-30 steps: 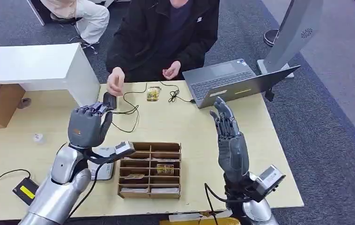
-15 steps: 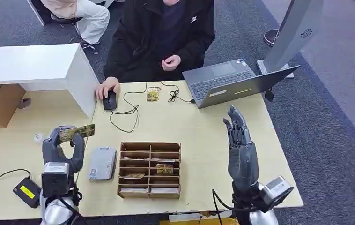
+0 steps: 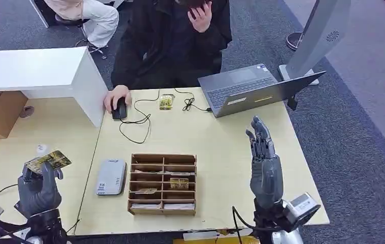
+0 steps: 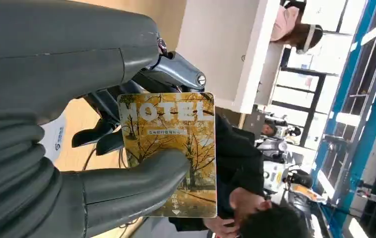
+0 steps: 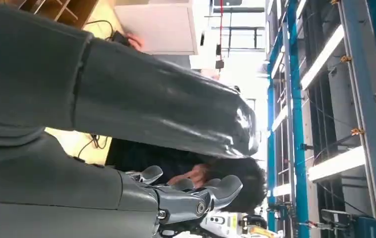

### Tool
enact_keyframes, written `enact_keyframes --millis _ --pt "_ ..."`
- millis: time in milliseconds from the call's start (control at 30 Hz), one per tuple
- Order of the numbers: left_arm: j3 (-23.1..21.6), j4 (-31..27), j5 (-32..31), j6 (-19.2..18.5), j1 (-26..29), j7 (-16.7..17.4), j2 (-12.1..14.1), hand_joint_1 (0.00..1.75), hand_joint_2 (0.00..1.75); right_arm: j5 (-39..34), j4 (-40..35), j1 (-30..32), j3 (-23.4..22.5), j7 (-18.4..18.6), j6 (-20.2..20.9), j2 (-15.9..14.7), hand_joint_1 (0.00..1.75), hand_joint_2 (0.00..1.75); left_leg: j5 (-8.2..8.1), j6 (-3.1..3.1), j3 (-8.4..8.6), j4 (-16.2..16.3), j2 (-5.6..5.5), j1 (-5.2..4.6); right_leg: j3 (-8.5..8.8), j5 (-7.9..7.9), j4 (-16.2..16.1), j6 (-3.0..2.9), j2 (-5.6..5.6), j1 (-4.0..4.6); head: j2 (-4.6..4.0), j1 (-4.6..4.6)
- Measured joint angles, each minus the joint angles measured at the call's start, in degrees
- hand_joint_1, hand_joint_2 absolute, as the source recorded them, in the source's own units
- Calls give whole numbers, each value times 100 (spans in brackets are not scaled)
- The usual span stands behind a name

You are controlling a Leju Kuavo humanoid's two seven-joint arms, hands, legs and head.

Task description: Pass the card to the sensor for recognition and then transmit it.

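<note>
My left hand (image 3: pixel 39 187) is raised at the near left, over the lower wooden surface, and pinches a yellow hotel card (image 3: pixel 49 160) between thumb and fingers. In the left wrist view the card (image 4: pixel 173 148) shows an autumn tree picture and the word HOTEL, with the thumb across its lower part. The grey card sensor (image 3: pixel 111 176) lies flat on the table to the right of that hand, beside the wooden sorting box (image 3: pixel 163 184). My right hand (image 3: pixel 264 163) stands upright over the table's right part, fingers straight and apart, holding nothing.
A person in black sits across the table, one hand on a mouse (image 3: pixel 119 108), the other at the face. A laptop (image 3: pixel 254 88) stands at the far right, cables and a small card packet (image 3: pixel 166 101) in the middle. A white counter (image 3: pixel 38 71) rises at the left.
My left hand drew back to the near left, now holding the card. The right hand shifted slightly right. The person's hand went to the mouse, the other rose to the face.
</note>
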Motion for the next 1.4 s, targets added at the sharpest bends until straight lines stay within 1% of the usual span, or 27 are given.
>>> enact_keyframes --millis 100,200,333,467,633,767,1000,1200,1400 --pt "214 26 72 -210 9 94 -83 175 175 0 0 -2 0 0 -7 0 0 0 0 0 0 0 -1 0 1 0 0 0 -1 0 0 2" --pt "372 153 153 -458 3 278 -129 175 175 0 0 -13 0 0 -4 0 0 0 0 0 0 0 0 0 0 0 0 0 -1 0 0 2" --pt "501 431 175 -641 -19 497 -144 175 175 -4 11 -41 0 0 -4 0 0 0 0 0 0 0 -1 0 1 0 0 0 -1 0 0 0" --pt "595 732 236 -709 -56 673 -148 175 175 -37 17 -68 2 0 9 0 0 0 0 0 0 0 -1 0 1 0 0 0 -1 0 0 0" --pt "678 1143 245 -722 -135 807 -140 175 175 -63 68 -123 2 4 11 0 0 0 0 0 0 0 -1 0 0 0 0 0 -1 0 0 0" --pt "711 1433 147 -643 -196 907 -127 175 175 -118 111 -179 7 17 11 0 0 0 0 0 0 0 -1 0 0 0 0 0 -2 0 0 0" --pt "711 1672 42 -606 -257 949 -100 175 175 -157 157 -274 46 57 13 0 0 0 0 0 0 0 -1 0 1 0 0 0 -2 0 0 2" --pt "706 1934 -345 -438 -370 1034 -15 175 175 -216 212 -369 98 70 31 0 0 0 1 0 1 0 -1 0 0 0 0 0 -2 0 0 2" --pt "429 2280 -1038 -368 -510 1041 173 175 175 -264 295 -465 136 79 87 0 0 0 2 -2 2 0 -1 0 0 1 0 0 -2 0 0 0"
